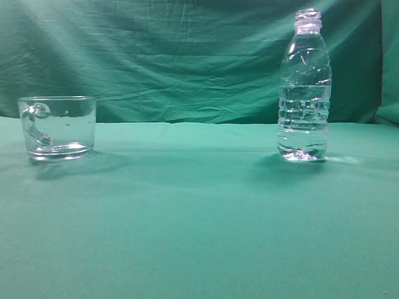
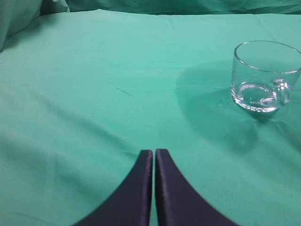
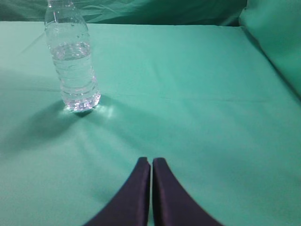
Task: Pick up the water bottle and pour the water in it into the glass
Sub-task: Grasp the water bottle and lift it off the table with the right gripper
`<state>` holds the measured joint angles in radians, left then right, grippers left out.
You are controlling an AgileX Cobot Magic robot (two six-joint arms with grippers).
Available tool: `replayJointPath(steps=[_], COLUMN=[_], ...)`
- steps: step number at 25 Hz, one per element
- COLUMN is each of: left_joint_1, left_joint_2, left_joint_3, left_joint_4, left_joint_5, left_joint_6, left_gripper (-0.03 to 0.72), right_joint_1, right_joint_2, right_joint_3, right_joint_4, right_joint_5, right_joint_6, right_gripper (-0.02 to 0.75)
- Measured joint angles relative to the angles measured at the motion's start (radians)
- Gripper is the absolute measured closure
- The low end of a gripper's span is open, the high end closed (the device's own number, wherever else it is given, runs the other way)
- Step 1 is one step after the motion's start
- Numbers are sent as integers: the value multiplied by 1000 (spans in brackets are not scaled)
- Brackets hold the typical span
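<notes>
The water bottle [image 1: 304, 87] stands upright on the right of the green cloth, clear, ribbed, uncapped, with water [image 1: 303, 128] filling about its lower half. It also shows in the right wrist view [image 3: 72, 59], far left of my right gripper [image 3: 151, 161], which is shut and empty. The glass [image 1: 57, 127] is a short clear mug with its handle turned toward the camera, at the left. It shows in the left wrist view [image 2: 263, 77], far right of my left gripper [image 2: 154, 151], which is shut and empty. Neither gripper appears in the exterior view.
A green cloth covers the table [image 1: 199, 212] and hangs as a wrinkled backdrop [image 1: 174, 56] behind. Folds of cloth rise at the right edge of the right wrist view [image 3: 277, 37] and the top left corner of the left wrist view [image 2: 14, 19].
</notes>
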<state>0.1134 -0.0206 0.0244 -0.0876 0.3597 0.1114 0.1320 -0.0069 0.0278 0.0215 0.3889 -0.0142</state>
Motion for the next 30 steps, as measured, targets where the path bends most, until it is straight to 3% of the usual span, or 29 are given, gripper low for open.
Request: replayJointPath(steps=[10,18,22,30], left_joint_1=[0,0,0,0], left_joint_2=[0,0,0,0], left_joint_3=[0,0,0,0], left_joint_4=[0,0,0,0], left_joint_5=[0,0,0,0], left_joint_6=[0,0,0,0], left_gripper=[688,688,688,688], right_joint_1=[0,0,0,0], right_joint_2=[0,0,55,423], right_joint_3=[1,0,-108,-277], right_joint_4=[9,52,45,35], right_joint_5=[-40,-546,-493,-453], right_joint_6=[-2,141,169,173], right_gripper=[738,738,738,738])
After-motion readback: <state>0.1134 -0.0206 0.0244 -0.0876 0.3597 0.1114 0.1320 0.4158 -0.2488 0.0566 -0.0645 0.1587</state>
